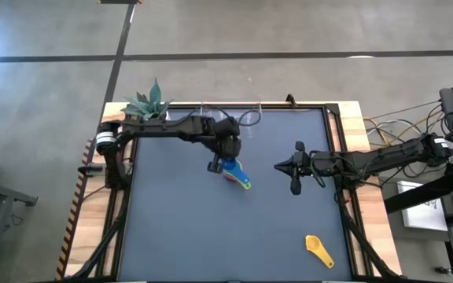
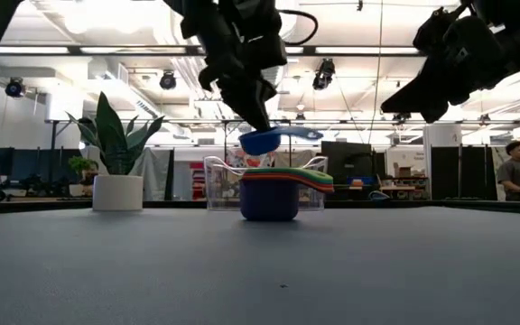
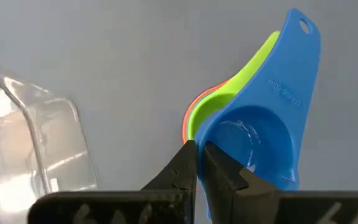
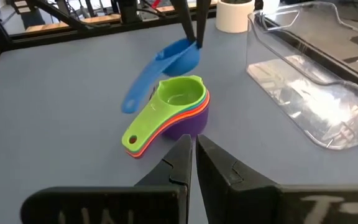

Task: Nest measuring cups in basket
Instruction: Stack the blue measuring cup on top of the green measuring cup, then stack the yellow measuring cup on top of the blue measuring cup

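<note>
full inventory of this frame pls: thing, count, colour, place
Blue plastic measuring cup: 1, blue, held above the nested stack, mid-table.
Nested stack of plastic measuring cups: green on top, then orange, red and purple edges showing; on the mat, outside the basket. Teal cannot be told.
Yellow plastic measuring cup: 1, yellow, alone at the near right of the mat.
Clear plastic rectangular basket: 1, see-through, far edge of the table.
Potted plant in white pot: 1, green leaves, far left corner.
Person: 1, in the room behind.
Left gripper: shut on the blue cup's rim.
Right gripper: shut, waiting right of the stack.
</note>
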`<action>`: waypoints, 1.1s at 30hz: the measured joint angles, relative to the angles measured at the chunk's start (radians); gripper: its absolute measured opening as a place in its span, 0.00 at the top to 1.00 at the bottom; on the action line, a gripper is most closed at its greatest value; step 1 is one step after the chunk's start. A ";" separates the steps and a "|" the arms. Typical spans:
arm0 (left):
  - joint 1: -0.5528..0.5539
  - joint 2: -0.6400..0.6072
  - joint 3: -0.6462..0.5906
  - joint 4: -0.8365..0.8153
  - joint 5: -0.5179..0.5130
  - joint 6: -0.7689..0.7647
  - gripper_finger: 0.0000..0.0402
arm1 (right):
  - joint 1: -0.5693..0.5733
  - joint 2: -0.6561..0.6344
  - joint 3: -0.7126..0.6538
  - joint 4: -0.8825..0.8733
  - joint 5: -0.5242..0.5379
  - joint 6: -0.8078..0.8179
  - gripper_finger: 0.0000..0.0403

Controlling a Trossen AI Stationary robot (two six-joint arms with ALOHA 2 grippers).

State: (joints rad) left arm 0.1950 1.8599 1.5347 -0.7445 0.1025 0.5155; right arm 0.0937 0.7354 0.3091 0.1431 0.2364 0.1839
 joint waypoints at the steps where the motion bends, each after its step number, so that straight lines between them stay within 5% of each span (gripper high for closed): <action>1: 0.008 0.000 -0.003 0.010 0.022 0.009 1.00 | 0.000 0.000 -0.002 0.000 0.000 0.001 0.97; 5: 0.016 0.000 -0.014 0.053 0.092 0.044 1.00 | 0.000 0.001 -0.003 0.001 0.000 0.001 0.97; 24: 0.028 0.076 -0.017 0.071 0.125 0.044 1.00 | 0.000 0.001 -0.003 0.004 0.001 0.013 0.97; 33: 0.044 0.076 -0.016 0.072 0.125 0.018 0.89 | 0.000 0.001 -0.003 0.004 0.001 0.014 0.97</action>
State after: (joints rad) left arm 0.2386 1.9358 1.5190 -0.6724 0.2276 0.5331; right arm 0.0937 0.7364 0.3065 0.1474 0.2375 0.1983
